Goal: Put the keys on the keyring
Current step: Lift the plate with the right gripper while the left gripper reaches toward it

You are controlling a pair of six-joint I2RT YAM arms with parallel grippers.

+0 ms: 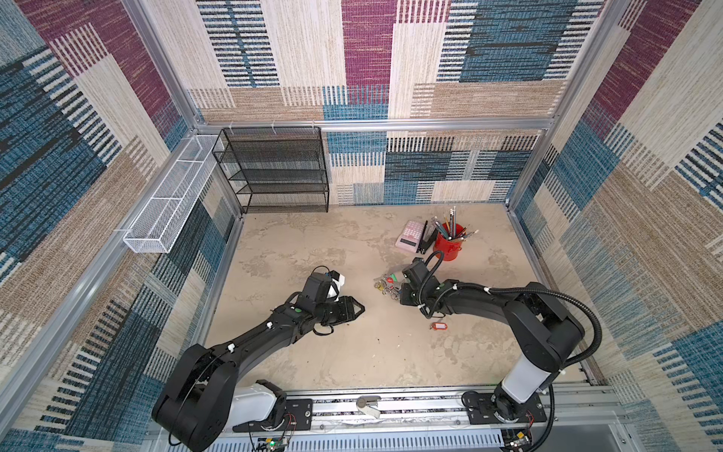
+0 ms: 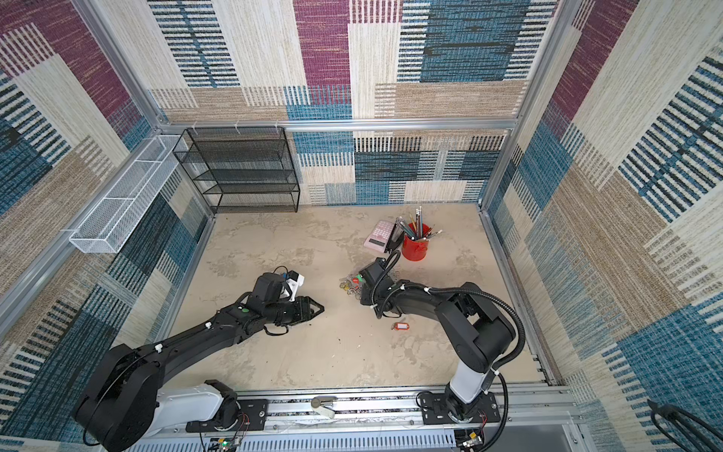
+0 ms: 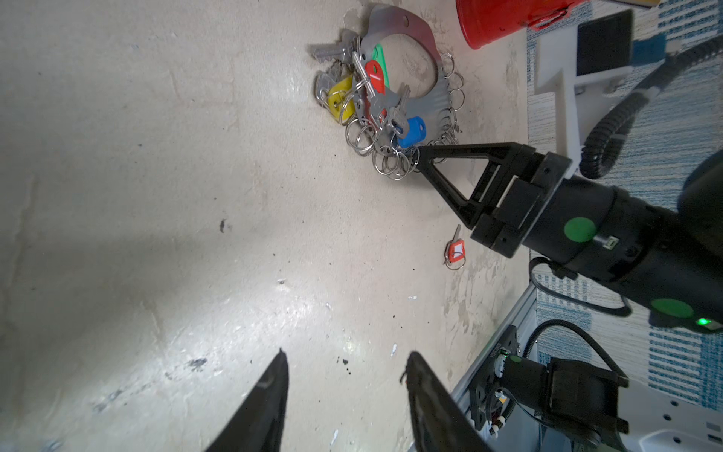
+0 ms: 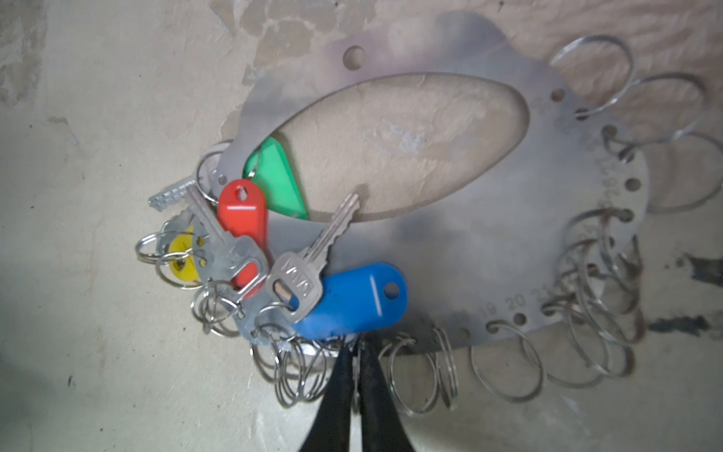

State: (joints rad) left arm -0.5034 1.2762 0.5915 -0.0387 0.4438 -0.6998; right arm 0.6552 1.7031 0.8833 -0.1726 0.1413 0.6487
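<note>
Four colour-tagged keys (image 4: 301, 270), red, blue, green and yellow, lie bunched on the grey keyring (image 4: 469, 250), flat on the table (image 1: 352, 352) near the red pencil cup (image 1: 449, 248). My right gripper (image 4: 355, 348) has its jaws pressed together among the split rings at the keyring's edge; I cannot tell whether one is pinched. My left gripper (image 3: 344, 352) hovers well apart, jaws spread and empty. One red-tagged key (image 1: 438, 325) lies alone beside my right arm.

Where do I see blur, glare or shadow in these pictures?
Right wrist view: keys sharp, keyring blurred toward one end. Left wrist view: white glare on the table, grey shadow beside it. Both top views: even light, no glare.
</note>
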